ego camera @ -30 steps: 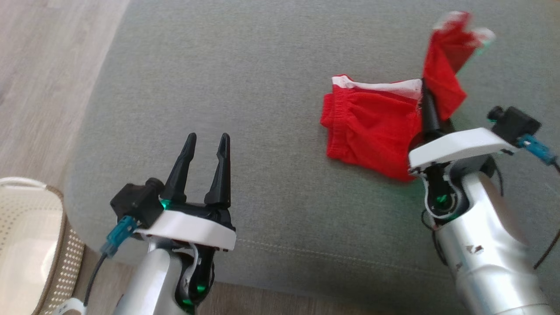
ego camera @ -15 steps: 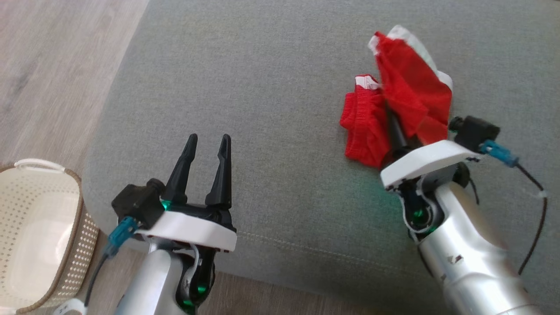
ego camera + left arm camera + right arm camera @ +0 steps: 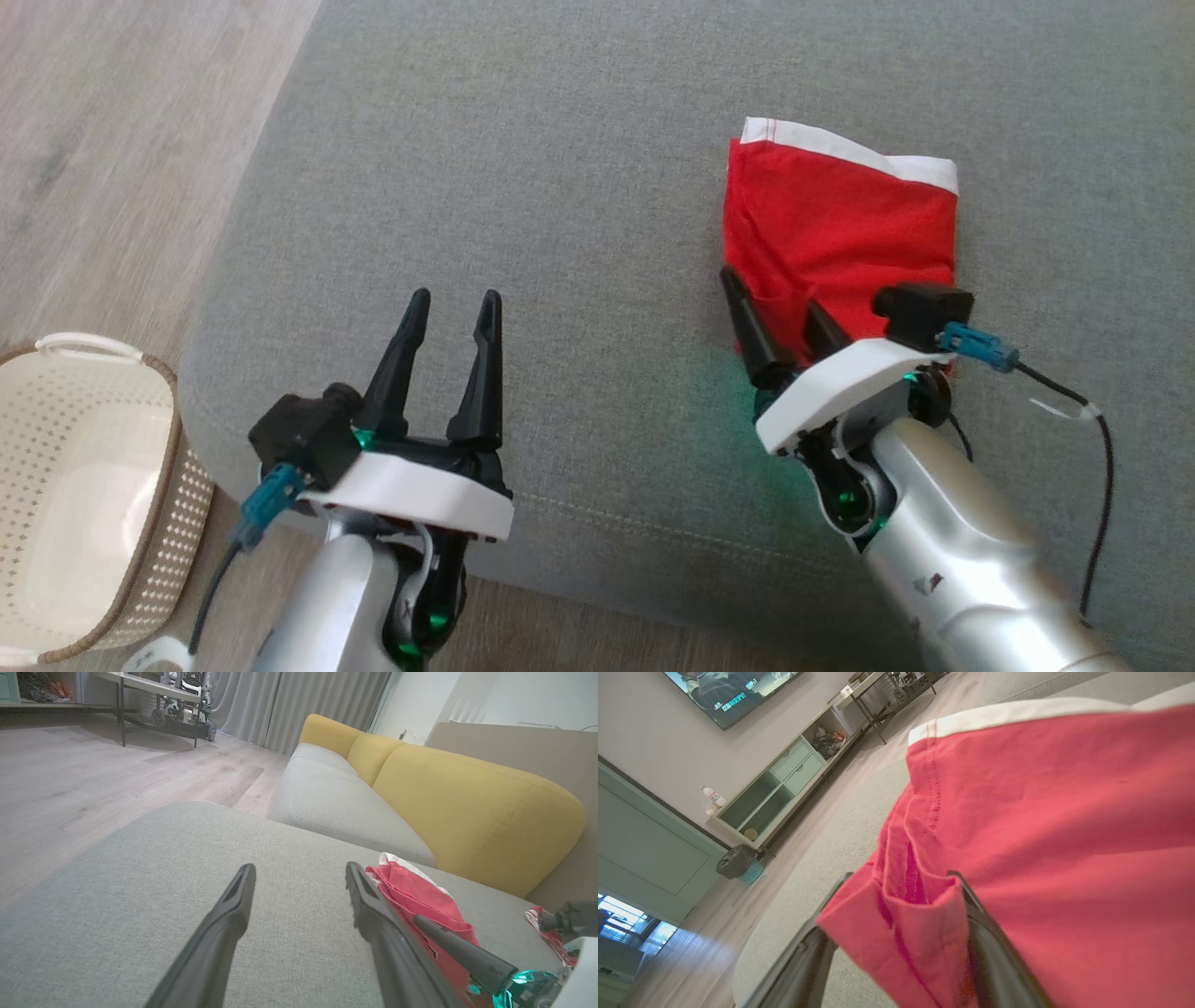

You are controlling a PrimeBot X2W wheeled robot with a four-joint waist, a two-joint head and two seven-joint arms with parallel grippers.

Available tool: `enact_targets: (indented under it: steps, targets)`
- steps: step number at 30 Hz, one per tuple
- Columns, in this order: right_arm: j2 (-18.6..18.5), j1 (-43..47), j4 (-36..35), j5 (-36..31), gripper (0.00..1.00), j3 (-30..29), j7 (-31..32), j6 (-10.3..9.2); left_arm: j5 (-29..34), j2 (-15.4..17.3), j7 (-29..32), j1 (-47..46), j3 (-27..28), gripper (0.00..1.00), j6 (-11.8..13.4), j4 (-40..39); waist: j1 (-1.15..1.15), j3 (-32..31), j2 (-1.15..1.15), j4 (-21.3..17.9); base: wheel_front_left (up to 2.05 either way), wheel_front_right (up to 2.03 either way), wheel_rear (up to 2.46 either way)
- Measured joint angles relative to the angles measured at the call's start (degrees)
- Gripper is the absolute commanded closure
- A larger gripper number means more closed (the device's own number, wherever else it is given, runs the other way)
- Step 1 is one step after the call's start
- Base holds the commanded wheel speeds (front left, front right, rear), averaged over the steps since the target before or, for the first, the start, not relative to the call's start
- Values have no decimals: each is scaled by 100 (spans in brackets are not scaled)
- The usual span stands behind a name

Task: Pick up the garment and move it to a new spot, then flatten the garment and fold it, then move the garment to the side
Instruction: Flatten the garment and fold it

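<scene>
The garment [image 3: 840,224] is red with a white band along its far edge. It lies folded in a rough rectangle on the grey cushion [image 3: 523,177]. My right gripper [image 3: 770,294] is open at the garment's near left corner, and a loose fold of cloth lies between its fingers in the right wrist view, where the garment [image 3: 1041,812] sits close ahead of the right gripper [image 3: 901,875]. My left gripper [image 3: 456,297] hovers open and holds nothing, well to the left of the cloth. In the left wrist view the garment [image 3: 411,891] lies just right of the left gripper [image 3: 300,868].
A pale perforated basket [image 3: 84,347] stands on the wood floor [image 3: 112,140] at the lower left, beside the cushion's rounded edge. A yellow sofa back [image 3: 467,802] rises beyond the cushion. A black cable [image 3: 1102,485] trails from my right wrist.
My right gripper carried the raised flap over to the left, laid it flat on the rest of the garment and opened. The left gripper stayed put. The camera shifted slightly.
</scene>
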Motion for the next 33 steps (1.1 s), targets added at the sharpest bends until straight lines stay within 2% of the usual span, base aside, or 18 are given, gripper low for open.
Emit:
enact_targets:
  steps: [9,13,21,26,33]
  targets:
    - [1,-1,-10,-302,0,311,0,0,-47,0,0,-2,-56,0,0,0,0,123,0,44,0,0,0]
    - [0,-24,513,-333,0,478,0,0,-47,0,0,-3,-66,0,0,0,0,161,0,64,0,0,0]
    - [1,-368,683,76,0,660,0,1,-46,0,0,-6,-47,0,1,1,0,186,0,0,0,0,0]
    - [1,-371,322,43,0,414,0,0,-45,0,0,-16,-4,0,1,1,0,158,0,-183,0,0,0]
    - [-149,-265,-572,-1012,0,-385,0,1,-37,2,0,-22,175,0,0,-79,0,33,0,-530,0,0,0]
